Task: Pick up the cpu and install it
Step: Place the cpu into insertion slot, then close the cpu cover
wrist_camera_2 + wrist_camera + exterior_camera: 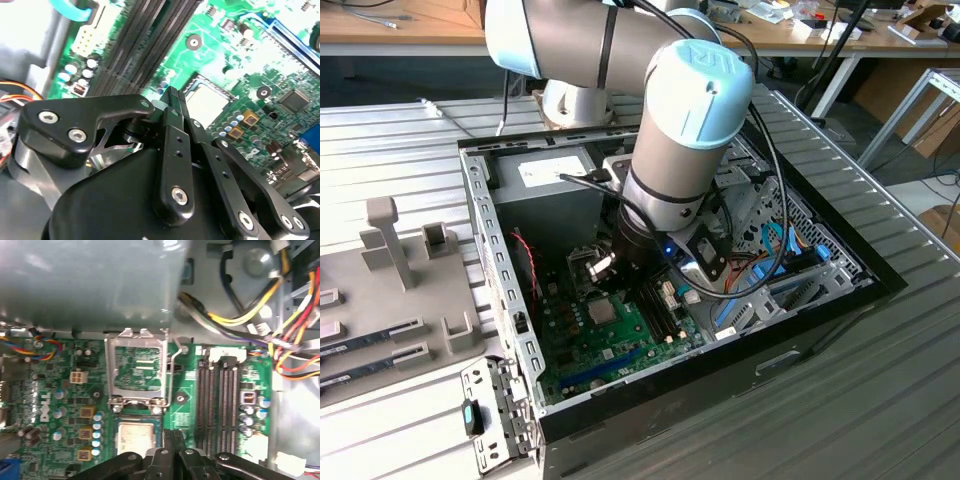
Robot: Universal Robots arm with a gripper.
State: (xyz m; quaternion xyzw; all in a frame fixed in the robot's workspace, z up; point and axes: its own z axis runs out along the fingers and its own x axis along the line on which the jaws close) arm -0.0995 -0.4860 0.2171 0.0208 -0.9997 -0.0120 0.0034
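**Already in its socket: the cpu sits flat while the pincer hovers just beside it**

Starting at the exterior view's left, we see a grey fixture point(410, 290) on the worktop point(880, 390). It carries memory sticks point(380, 335) in shallow slots, which we take to be a parts rack kept within the arm's reach.

Next comes the open computer case point(485, 215), laid on its side so the motherboard point(620, 345) faces up and can be reached from above. The cpu point(603, 312) lies level inside the square socket on that board, its silvery top showing. In the first wrist view the cpu point(135, 437) looks square to the socket's edges. The metal load frame point(137, 367) is swung back beside it, leaving the socket uncovered. We judge the chip placed but not yet clamped down.

The arm point(680, 130) reaches down into the case over this spot. In the second wrist view the pincer point(172, 96) is clenched, its fingertips together with nothing between them. It is near the cpu point(210, 97) but apart from it. The first wrist view shows the pincer point(172, 436) just beside the chip's edge.

Further right are the empty memory slots point(217, 395) and a bundle of coloured cables point(260, 315), well clear of the socket.
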